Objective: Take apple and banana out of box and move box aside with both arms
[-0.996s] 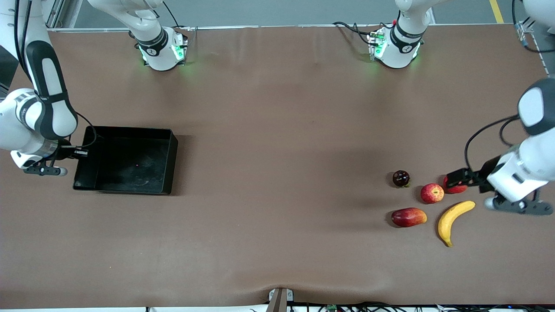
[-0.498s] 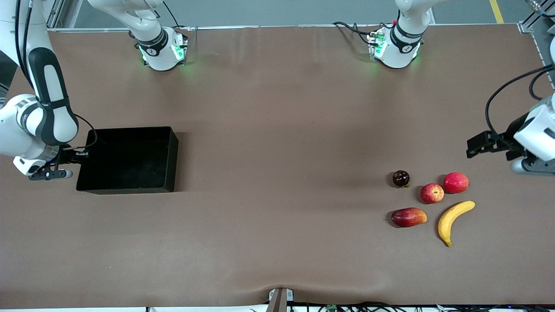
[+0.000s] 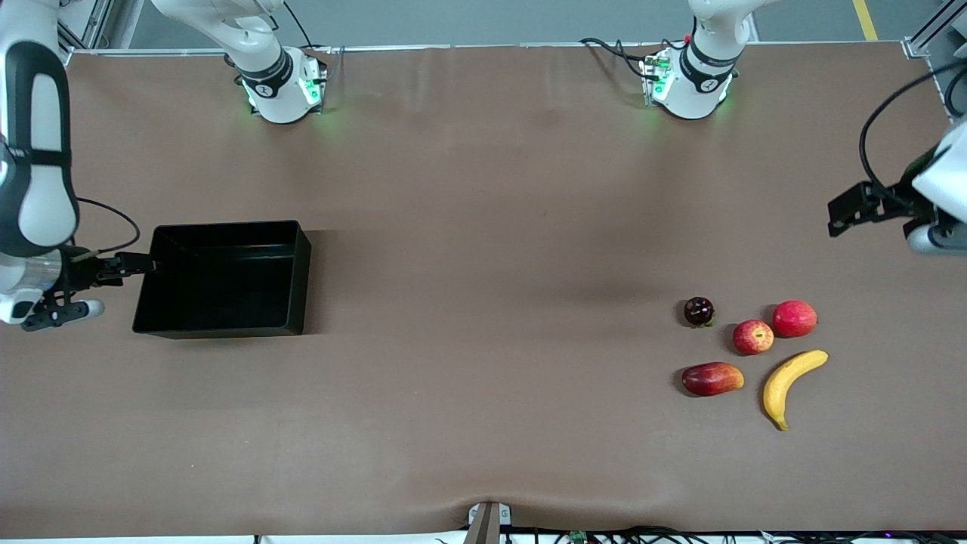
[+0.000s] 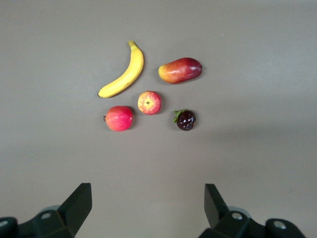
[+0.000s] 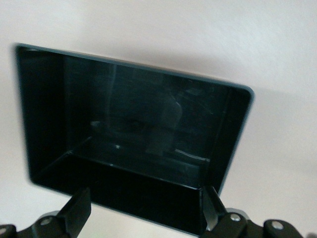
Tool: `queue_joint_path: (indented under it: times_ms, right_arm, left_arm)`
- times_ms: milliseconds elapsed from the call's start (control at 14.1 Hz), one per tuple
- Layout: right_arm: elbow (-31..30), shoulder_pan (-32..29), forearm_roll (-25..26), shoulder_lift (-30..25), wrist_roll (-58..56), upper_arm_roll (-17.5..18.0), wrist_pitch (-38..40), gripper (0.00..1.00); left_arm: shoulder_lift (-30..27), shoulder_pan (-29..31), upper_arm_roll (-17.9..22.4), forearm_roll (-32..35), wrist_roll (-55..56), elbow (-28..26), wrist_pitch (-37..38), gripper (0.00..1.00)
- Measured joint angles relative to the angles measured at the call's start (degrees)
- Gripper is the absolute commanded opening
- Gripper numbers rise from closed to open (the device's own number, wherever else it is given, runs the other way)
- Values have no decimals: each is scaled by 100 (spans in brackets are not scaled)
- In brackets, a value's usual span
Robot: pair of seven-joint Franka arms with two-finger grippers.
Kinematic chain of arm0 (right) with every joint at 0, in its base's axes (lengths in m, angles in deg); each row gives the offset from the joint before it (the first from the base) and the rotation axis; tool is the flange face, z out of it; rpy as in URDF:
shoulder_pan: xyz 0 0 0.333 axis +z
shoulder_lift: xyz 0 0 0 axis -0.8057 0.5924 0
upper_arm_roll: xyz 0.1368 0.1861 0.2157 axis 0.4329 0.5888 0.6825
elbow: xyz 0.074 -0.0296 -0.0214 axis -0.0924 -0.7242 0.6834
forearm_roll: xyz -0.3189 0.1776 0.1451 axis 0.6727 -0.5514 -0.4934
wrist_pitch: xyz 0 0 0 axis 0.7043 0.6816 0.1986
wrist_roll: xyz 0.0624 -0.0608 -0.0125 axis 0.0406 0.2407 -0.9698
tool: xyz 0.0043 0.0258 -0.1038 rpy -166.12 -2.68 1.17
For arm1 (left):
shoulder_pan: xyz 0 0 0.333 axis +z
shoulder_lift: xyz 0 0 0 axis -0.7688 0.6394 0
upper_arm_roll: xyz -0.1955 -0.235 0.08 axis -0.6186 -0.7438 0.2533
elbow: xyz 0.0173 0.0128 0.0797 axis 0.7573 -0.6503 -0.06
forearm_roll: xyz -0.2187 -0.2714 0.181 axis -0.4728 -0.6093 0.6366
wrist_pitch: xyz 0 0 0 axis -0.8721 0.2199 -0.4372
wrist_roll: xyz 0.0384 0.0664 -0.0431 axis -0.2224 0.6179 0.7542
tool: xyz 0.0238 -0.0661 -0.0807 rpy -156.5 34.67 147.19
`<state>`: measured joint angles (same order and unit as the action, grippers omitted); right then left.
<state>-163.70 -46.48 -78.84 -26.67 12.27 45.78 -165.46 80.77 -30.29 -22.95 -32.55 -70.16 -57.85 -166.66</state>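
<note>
The black box [image 3: 219, 279] stands on the table toward the right arm's end and is empty; it fills the right wrist view [image 5: 133, 134]. My right gripper [image 3: 135, 273] hovers open just off the box's end wall [image 5: 144, 201]. The yellow banana [image 3: 789, 381] and the streaked red apple [image 3: 753, 337] lie toward the left arm's end. They also show in the left wrist view as the banana [image 4: 123, 77] and the apple [image 4: 149, 102]. My left gripper [image 3: 937, 240] is open and empty [image 4: 147, 198], up over the table edge away from the fruits.
A dark purple fruit [image 3: 699, 310], a plain red round fruit [image 3: 794, 318] and a red-orange mango-like fruit [image 3: 712, 378] lie close around the apple and banana. The two arm bases [image 3: 279, 87] stand along the table edge farthest from the front camera.
My left gripper has pulled up and away from the plain red fruit toward the table's end. My right gripper has drawn back from the box's end wall; the box settled flat.
</note>
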Motion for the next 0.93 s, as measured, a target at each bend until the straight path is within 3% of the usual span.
queue_joint_path:
  times_ms: [142,356,427,640,925]
  right_arm:
    - [611,196,-3,-92,7,53,371,100]
    - [1594,139,0,-111,42,551,1010,100]
    - [1841,71,2,-114,42,754,1085,100]
    - [2412,13,2,-170,78,1031,1134,100]
    - [2638,-56,8,-367,54,1311,1157,100]
  left_arm:
    - [-329,-220,273,-151,-1,-284,12,100]
    - [-781,-1334,1493,-217,-41,-789,13,100]
    - [-894,-1561,1700,-224,-40,-901,13,100]
    - [-1157,-1878,1850,-275,172,-1136,13,100]
    - [-1351,-1976,1916,-322,277,-1228,53,100]
